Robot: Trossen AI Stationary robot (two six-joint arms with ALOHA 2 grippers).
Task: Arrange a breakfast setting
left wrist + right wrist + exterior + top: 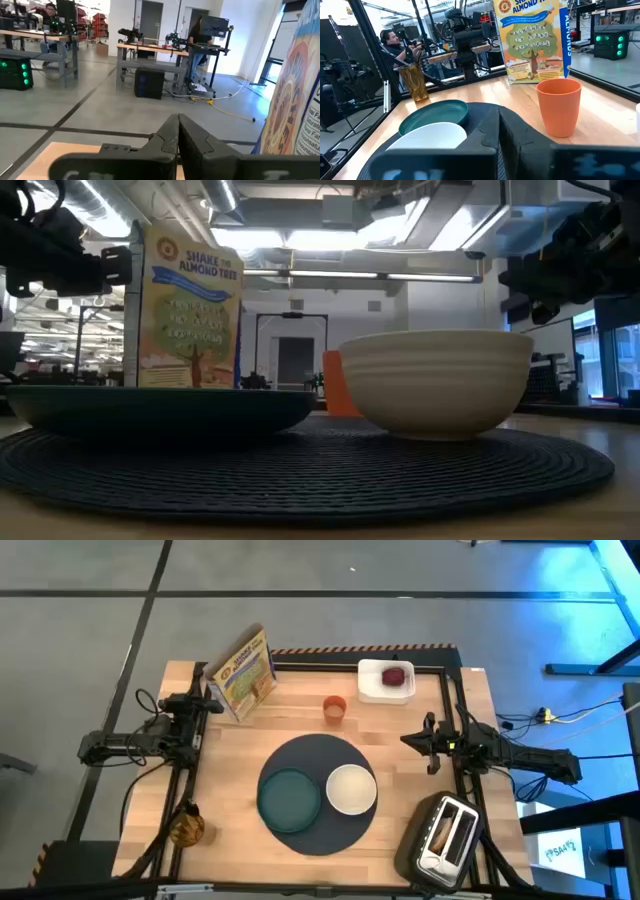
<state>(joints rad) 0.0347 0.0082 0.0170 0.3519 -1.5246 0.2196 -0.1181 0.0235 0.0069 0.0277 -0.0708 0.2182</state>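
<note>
Two pieces placed so far: teal plate (289, 799) and white bowl (351, 788) sit side by side on the dark-grey mat (312, 753), close together but I can't tell if they touch.
Left to do, my guess: orange cup (334, 708), the red fruit (396, 676), the bread, the cereal and a spoon all look unplaced, so I'd call it under halfway.
Cup: upright on the bare table (470, 720), a bit beyond the mat's far edge, smooth matte plastic look, slightly tapered.
Fruit: dark red and roundish, sitting in a small white tray (372, 682) at the far side of the table.
Cereal: tall cardboard box (245, 673), glossy print, standing at the far left of the table, just beside the left arm.
Bread: something brownish sits in the slots of the toaster (445, 836) at the near right corner, too small to tell its shape.
Spoon: can't find it in any view.
Mat: round, flat, woven ribbed texture in the low view.
Plate: shallow, wide, low rim.
Bowl: deep, thick-walled, faint horizontal ridges, looks ceramic.
Left gripper (205, 706): raised beside the cereal box, fingers (167, 142) pressed together, holding nothing.
Right gripper (425, 741): above the table's right side, well apart from the bowl, fingers (487, 132) together, empty too.
Extra: amber glass (186, 827) at the near left corner.
</note>
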